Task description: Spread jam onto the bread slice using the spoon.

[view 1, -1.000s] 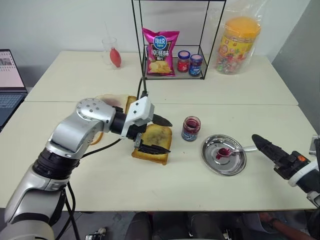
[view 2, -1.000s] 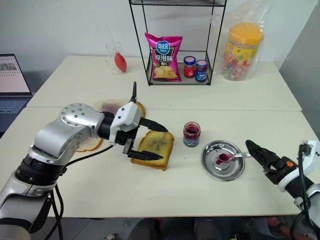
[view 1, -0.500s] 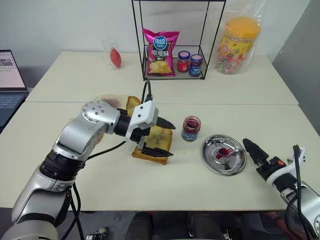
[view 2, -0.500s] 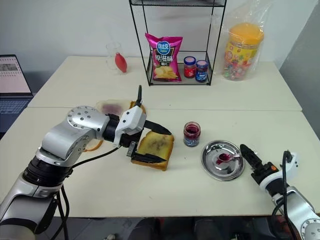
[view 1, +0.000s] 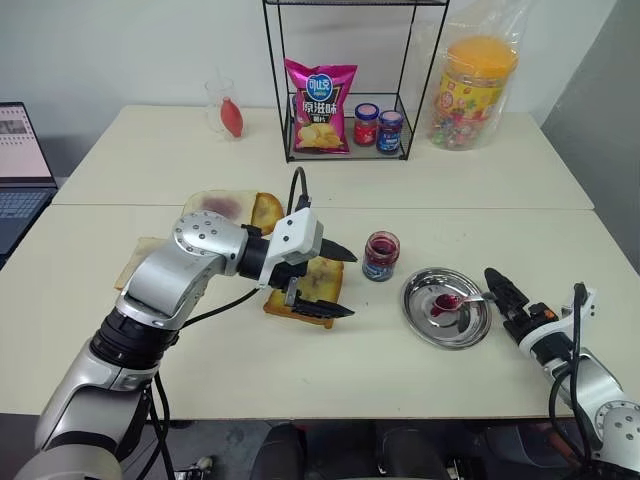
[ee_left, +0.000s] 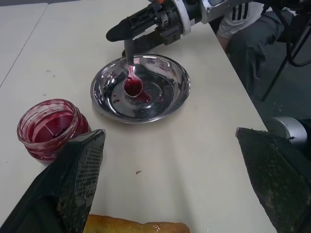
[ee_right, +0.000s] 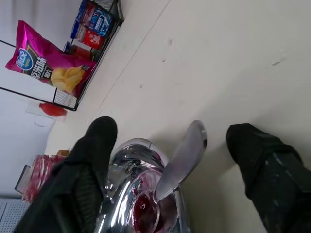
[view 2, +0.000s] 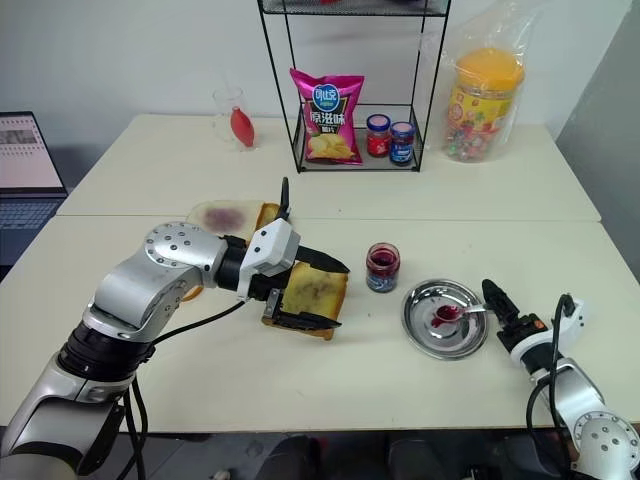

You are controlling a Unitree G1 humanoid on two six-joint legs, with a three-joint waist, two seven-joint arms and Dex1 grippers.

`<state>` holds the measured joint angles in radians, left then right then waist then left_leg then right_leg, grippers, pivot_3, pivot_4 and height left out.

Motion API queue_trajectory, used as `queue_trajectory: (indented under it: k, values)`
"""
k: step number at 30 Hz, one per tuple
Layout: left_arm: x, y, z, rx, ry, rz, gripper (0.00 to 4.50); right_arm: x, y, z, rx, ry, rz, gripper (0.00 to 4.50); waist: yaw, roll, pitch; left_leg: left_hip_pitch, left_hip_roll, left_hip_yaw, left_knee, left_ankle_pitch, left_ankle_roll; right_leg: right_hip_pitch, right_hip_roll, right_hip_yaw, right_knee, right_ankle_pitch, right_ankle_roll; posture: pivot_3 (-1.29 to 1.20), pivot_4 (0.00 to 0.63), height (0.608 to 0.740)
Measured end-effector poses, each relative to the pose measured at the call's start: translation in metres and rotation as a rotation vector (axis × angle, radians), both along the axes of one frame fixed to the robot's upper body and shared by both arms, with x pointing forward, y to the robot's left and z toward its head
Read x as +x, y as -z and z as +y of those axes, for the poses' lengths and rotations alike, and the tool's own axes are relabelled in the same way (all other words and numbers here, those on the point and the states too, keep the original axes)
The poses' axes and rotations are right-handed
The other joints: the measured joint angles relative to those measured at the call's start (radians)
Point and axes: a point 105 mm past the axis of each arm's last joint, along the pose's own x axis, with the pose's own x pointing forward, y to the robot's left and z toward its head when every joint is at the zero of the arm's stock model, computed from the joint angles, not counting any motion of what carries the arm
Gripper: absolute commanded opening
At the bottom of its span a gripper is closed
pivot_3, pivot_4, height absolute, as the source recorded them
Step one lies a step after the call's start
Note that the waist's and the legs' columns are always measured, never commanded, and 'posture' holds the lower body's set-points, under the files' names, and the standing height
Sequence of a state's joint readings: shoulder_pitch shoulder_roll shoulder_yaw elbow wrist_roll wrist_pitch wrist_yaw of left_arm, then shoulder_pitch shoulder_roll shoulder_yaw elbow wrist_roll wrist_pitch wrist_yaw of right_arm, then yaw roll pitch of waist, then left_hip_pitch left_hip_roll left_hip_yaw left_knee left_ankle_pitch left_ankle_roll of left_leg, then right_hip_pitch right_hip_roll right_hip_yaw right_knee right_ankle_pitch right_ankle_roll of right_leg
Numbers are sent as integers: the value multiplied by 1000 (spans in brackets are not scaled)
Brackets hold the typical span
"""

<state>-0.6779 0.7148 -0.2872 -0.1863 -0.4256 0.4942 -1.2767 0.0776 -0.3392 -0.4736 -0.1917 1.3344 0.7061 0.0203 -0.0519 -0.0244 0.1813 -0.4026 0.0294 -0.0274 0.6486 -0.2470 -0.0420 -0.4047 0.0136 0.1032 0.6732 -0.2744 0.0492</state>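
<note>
Jam: dark red, glossy, in your small clear glass jar (view 1: 381,256), uncapped, upright on the cream table (view 1: 300,370), between the toast and the steel dish.
Spoon: your small shiny silver spoon (view 1: 455,300) lies in the round steel dish (view 1: 445,329); its red-stained bowl sits in a red smear near the dish's middle, and the slim handle leans up over the rim on the right side.
Bread slice: the thick golden-brown toast slice (view 2: 313,291) lies flat on the table, just left of the jar, with a dark smear on top.
Right gripper: your right gripper (ee_right: 182,145) lies low at the dish's right rim, fingers parted, one on each side of the spoon handle; the handle sits in the gap and neither finger presses on it.
Left gripper: your left gripper (view 1: 335,280) hovers over the toast with its two black fingers spread wide, holding nothing.
Pale slices: white bread (view 1: 218,206) with purple smears lies behind your left arm.
Rack: a black wire rack (view 1: 345,90) at the back holds a pink crisp packet (view 1: 320,103) and two small lidded jars (view 1: 378,127).
Far right: a big clear tub with an orange lid (view 1: 476,90).
</note>
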Motion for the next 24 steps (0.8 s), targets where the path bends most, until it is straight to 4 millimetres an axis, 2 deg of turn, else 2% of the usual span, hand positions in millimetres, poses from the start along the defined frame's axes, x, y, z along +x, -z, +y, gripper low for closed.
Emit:
queue_trajectory:
  k: [7,8,9,10,12,14,16,24]
  values:
    - [0,0,-1,-3,1,-2,4500,0,2,1,-11,-7,4,1888,-3,0,0,3,1,-1,-1,1,1,-1,2,0,7,-3,-4,0,150,740]
    - [0,0,-2,-3,2,-1,4500,0,2,1,-11,-9,3,1539,-3,0,0,3,1,-1,-1,1,1,-1,2,0,7,-3,-4,0,150,740]
    - [0,0,-2,-4,2,-2,4500,0,2,2,-10,-11,1,1459,-3,0,0,3,1,-1,-1,1,1,-1,2,0,7,-3,-4,0,150,740]
    - [0,0,-2,-2,2,-2,4500,0,2,2,-9,-12,0,1083,-4,0,0,3,1,-1,-1,1,1,-1,2,0,7,-3,-4,0,150,740]
    - [0,0,-1,0,1,-3,4500,0,0,3,-8,-16,-8,761,-4,0,0,3,1,-1,-1,1,1,-1,2,0,7,-3,-3,0,150,740]
    - [0,1,-1,2,2,-3,4500,2,-3,4,-9,-22,-21,223,-4,0,0,3,1,-1,0,1,1,0,2,0,7,-3,-3,0,150,740]
    - [0,1,-1,3,2,-3,4500,3,-5,4,-8,-25,-31,46,-4,0,0,3,1,-1,0,1,1,0,2,0,7,-3,-3,0,150,740]
    - [0,2,0,8,-4,1,4500,1,-20,3,-44,-65,-64,46,-4,0,0,3,0,-1,0,1,1,0,1,0,7,-3,-3,0,150,740]
